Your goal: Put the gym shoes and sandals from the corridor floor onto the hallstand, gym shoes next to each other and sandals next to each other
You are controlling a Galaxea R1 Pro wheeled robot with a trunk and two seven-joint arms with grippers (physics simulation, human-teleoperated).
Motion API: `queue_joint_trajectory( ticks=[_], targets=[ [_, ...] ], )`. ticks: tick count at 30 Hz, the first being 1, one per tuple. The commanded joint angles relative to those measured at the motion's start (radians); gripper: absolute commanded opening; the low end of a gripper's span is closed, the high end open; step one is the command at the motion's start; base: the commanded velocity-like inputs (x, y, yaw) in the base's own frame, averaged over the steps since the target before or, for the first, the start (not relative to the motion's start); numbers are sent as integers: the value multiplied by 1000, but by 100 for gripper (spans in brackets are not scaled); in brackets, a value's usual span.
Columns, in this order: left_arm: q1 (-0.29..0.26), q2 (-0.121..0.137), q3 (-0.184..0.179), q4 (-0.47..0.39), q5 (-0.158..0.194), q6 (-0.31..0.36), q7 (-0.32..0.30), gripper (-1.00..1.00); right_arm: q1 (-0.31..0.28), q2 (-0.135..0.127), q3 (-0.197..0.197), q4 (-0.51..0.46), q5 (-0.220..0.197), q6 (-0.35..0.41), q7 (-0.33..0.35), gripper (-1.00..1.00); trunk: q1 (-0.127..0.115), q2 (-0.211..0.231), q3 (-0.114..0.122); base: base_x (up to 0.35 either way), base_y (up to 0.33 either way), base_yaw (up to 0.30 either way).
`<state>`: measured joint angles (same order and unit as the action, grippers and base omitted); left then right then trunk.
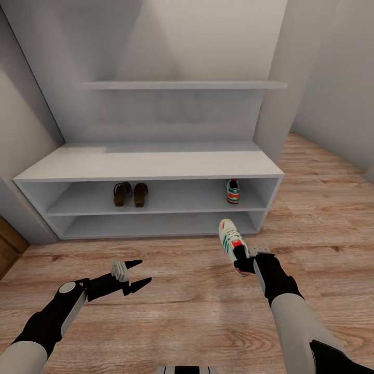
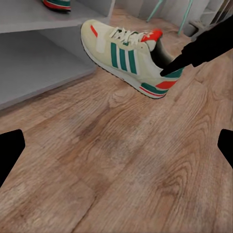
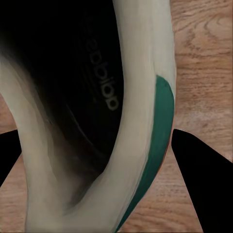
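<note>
Both brown sandals (image 1: 129, 194) lie side by side on the middle tier of the grey hallstand (image 1: 150, 163). One white gym shoe (image 1: 232, 191) sits on the same tier at the right end, and its edge (image 2: 57, 4) appears in the left wrist view. The other gym shoe (image 1: 230, 241) (image 2: 128, 56) (image 3: 141, 121) is just in front of the rack over the corridor floor (image 1: 182, 306), toe pointing at the shelves. My right gripper (image 1: 242, 262) (image 3: 104, 160) is shut on its heel collar. My left gripper (image 1: 137, 272) (image 2: 116, 150) hangs open above bare planks, left of the shoe.
A grey upper shelf (image 1: 182, 84) hangs on the wall above the bench top. Walls close in at the left and the right of the rack. A brown wooden panel (image 1: 8, 244) shows at the far left. Open plank flooring stretches to the right.
</note>
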<state>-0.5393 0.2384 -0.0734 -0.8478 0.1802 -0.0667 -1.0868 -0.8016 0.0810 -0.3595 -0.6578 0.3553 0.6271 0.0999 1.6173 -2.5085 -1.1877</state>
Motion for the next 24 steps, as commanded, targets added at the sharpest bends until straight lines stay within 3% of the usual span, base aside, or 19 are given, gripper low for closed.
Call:
queue_joint_trajectory(
  ticks=[1,24],
  targets=[
    [-1,1,-4,1,6,-7,1,100,-1,2,-7,-2,10,9,9,-100,0,0,-1,0,0,0],
    [-1,-17,-4,1,5,-7,1,100,-10,6,-6,-22,10,30,11,-100,0,0,-1,0,0,0]
  ],
)
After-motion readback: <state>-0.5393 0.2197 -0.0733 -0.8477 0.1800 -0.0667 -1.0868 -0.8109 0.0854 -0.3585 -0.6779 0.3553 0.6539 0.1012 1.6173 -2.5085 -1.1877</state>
